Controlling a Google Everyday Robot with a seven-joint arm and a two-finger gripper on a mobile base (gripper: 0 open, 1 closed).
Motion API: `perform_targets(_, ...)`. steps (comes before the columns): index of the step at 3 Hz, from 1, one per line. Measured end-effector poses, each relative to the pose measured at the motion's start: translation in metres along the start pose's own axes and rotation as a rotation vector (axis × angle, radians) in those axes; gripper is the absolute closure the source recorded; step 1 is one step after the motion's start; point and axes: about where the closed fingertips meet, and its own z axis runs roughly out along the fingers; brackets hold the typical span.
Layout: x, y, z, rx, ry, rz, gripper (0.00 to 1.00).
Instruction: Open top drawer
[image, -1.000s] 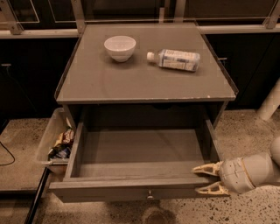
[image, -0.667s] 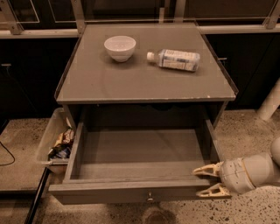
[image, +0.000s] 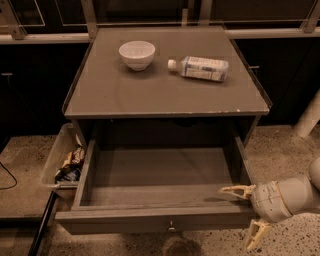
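Observation:
The top drawer (image: 160, 220) of the grey cabinet stands pulled far out toward me. Its deep grey box is bare inside. A small round metal knob (image: 171, 227) sits at the centre of its flat front. My gripper (image: 243, 215) is at the drawer's front right corner, with its pale fingers (image: 235, 190) spread apart, one over the drawer's right rim and one below and in front of the drawer front. It holds nothing.
A white bowl (image: 136, 54) and a plastic bottle lying on its side (image: 199, 67) rest on the cabinet top (image: 125, 95). A clear bin with snack packets (image: 67, 162) stands on the floor at the left. A white post (image: 309, 119) rises at the right.

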Motion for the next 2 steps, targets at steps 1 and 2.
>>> perform_targets(1,-0.007,-0.003,-0.003,-0.001,0.01,-0.015,0.0)
perform_targets(2,-0.035,-0.023,-0.023,0.015,0.032,-0.075,0.0)
